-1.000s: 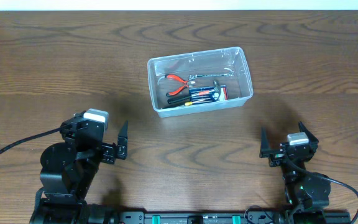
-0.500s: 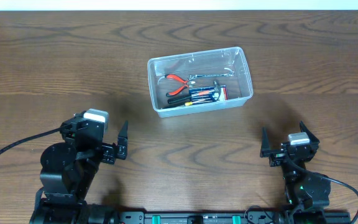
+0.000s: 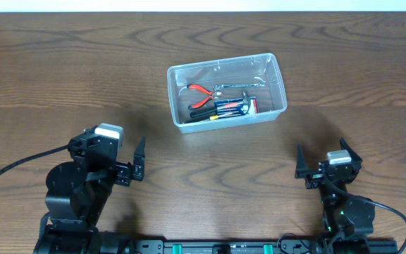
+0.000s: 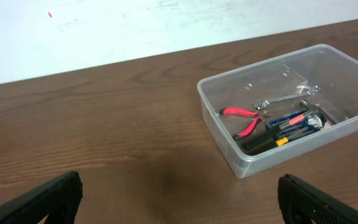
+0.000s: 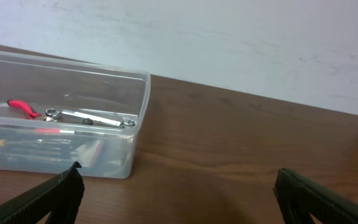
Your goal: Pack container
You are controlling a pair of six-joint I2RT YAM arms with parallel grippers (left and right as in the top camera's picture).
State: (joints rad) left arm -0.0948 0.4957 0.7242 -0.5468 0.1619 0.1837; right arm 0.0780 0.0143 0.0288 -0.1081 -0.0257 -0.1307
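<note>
- The container [image 3: 220,63] sits on the worktop [image 3: 62,70] at the far middle, slightly turned, and well apart from both arms.
- Inside it, red-handled pliers [image 3: 201,90] lie toward the left end. A wrench [image 3: 240,85] runs along the far side, and a blue case [image 3: 231,107] with a black-and-yellow screwdriver [image 3: 204,115] lies along the near wall. All lie flat on the floor of the bin, below the rim, probably so that nothing sticks out.
- No loose tool shows on the worktop around the bin, so I judge the packing to be done or nearly so.
- The left gripper [image 3: 115,152] is parked at the near left edge with its jaws spread wide and holding nothing. In its wrist view the two black fingers [image 4: 48,196] frame the bin [image 4: 303,146] from a distance.
- The right gripper [image 3: 321,161] mirrors it at the near right, jaws likewise spread and empty. Its camera looks across bare wood toward the bin's right end [image 5: 143,118].
- Both arms are raised and drawn back toward their bases. This looks like a rest pose that keeps them clear of the bin and of each other.
- The one risk is the light plastic bin sliding if either arm reaches in carelessly.
</note>
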